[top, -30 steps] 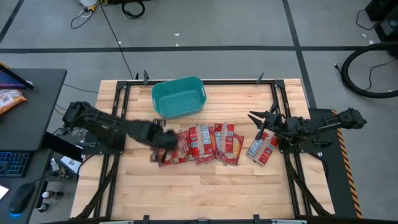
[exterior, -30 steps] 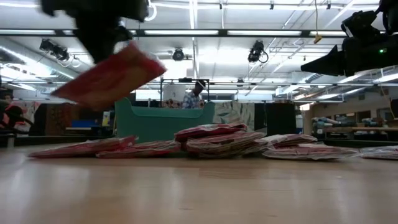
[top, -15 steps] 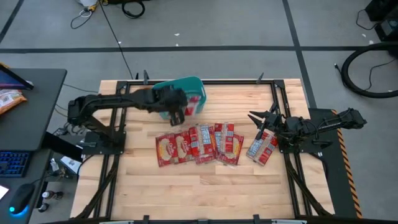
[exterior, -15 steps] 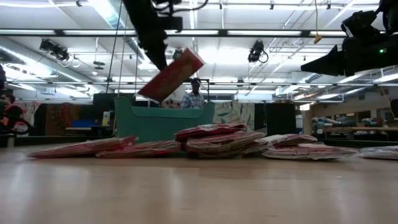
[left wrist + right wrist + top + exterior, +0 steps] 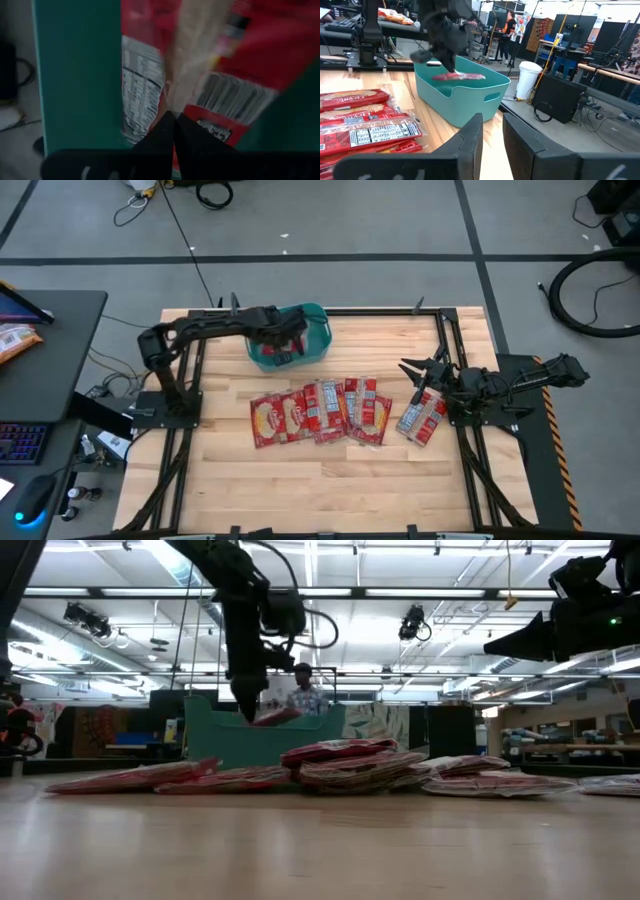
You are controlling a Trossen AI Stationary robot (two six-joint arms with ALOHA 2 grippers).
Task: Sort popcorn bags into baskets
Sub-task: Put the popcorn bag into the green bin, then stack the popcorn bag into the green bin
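Observation:
My left gripper (image 5: 283, 343) is over the teal tub (image 5: 315, 315), reaching down into it and shut on one red popcorn bag (image 5: 458, 76). That bag shows just above the tub's rim (image 5: 276, 717) in the low view. Several more red bags (image 5: 318, 412) lie flat and overlapping in a row on the table's middle. One bag (image 5: 422, 418) lies apart at the right. My right gripper (image 5: 412, 376) hovers open above that bag's far end; its fingers frame the right wrist view (image 5: 491, 135). My left gripper pinches the bag between its two shut fingertips (image 5: 170, 125), at an edge beside the printed label panel (image 5: 210, 127). The fingers come from above, pointing down into the tub. The bag lies about level at rim height (image 5: 470, 76); whether it rests on the tub, I cannot tell.
The tub (image 5: 465, 100) stands near the table's far edge, left of centre. Bare wood lies along the near edge (image 5: 330, 490). A desk with a keyboard and an orange snack bag (image 5: 15, 340) stands off the table's left. A person (image 5: 305, 695) is in the room behind.
My left gripper, shut on the bag, has risen from the left end of the row, swung toward the far edge and come down into the tub. The bag hung tilted in the air and now sits about level at the tub's rim.

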